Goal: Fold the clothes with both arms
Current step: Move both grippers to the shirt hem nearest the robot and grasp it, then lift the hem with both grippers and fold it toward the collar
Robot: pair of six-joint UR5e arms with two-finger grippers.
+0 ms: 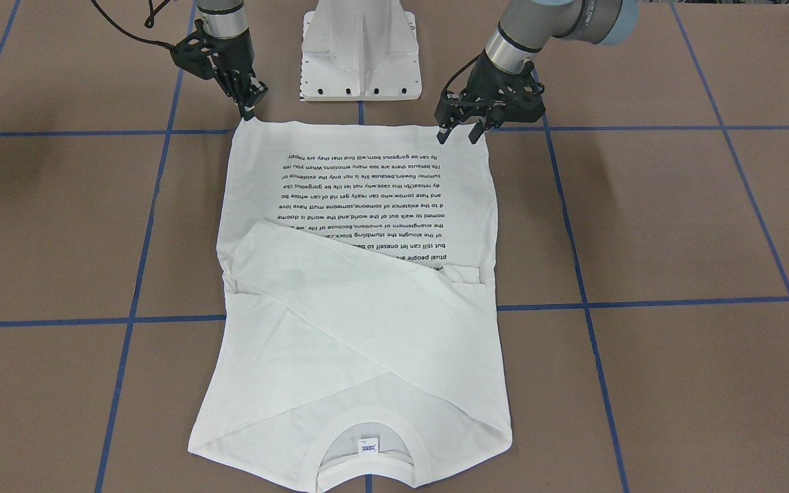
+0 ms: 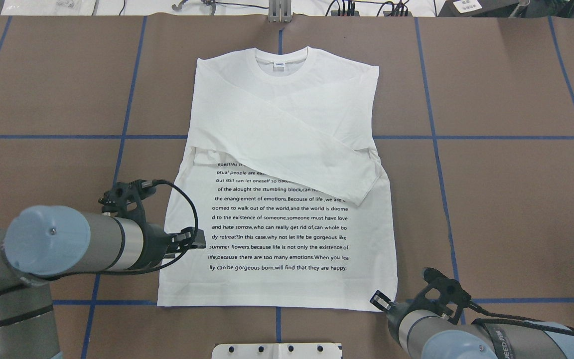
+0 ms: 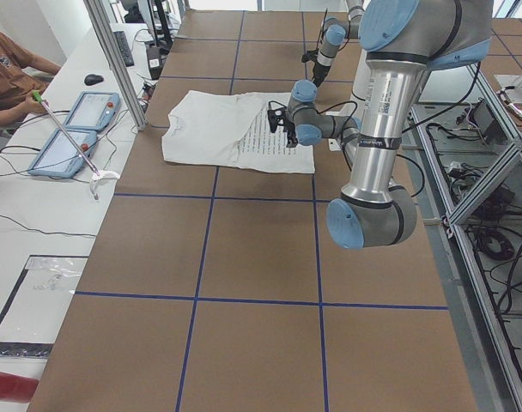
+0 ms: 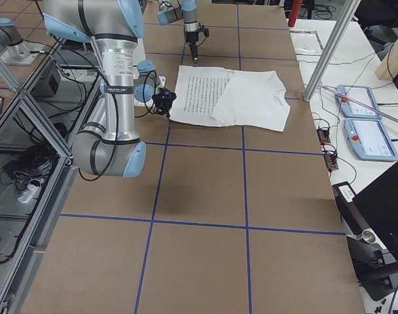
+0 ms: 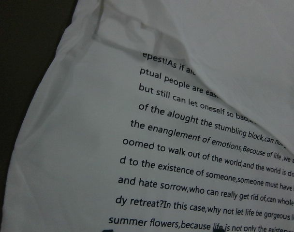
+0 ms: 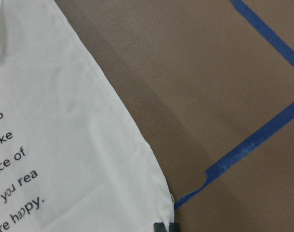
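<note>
White long-sleeved text-printed cotton T-shirt (image 2: 287,234) flat on brown table (image 2: 491,199), sleeves crossed; black left gripper (image 1: 458,135) spread over one hem corner, black right gripper (image 1: 251,109) closed on the other; next, pinch the first corner too and fold toward ribbed collar (image 2: 281,62).

I have the T-shirt (image 2: 277,234) lying flat in the middle of the surface (image 2: 491,199). Its hem is toward the pedestal base (image 1: 360,61) and its collar (image 2: 281,55) is on the far side, with the neck tag (image 2: 280,64) inside it. Both sleeves (image 2: 287,134) are folded in across the chest, one lying over the other, on top of the upper lines of print. My right gripper (image 1: 249,113) sits at the hem's right corner, at the cloth's edge; it is pinching the cloth. My left gripper (image 1: 458,137) hangs over the shirt's left side, near the hem's left corner. The base stands between the two arms, on the robot's side of the hem and apart from it.
</note>
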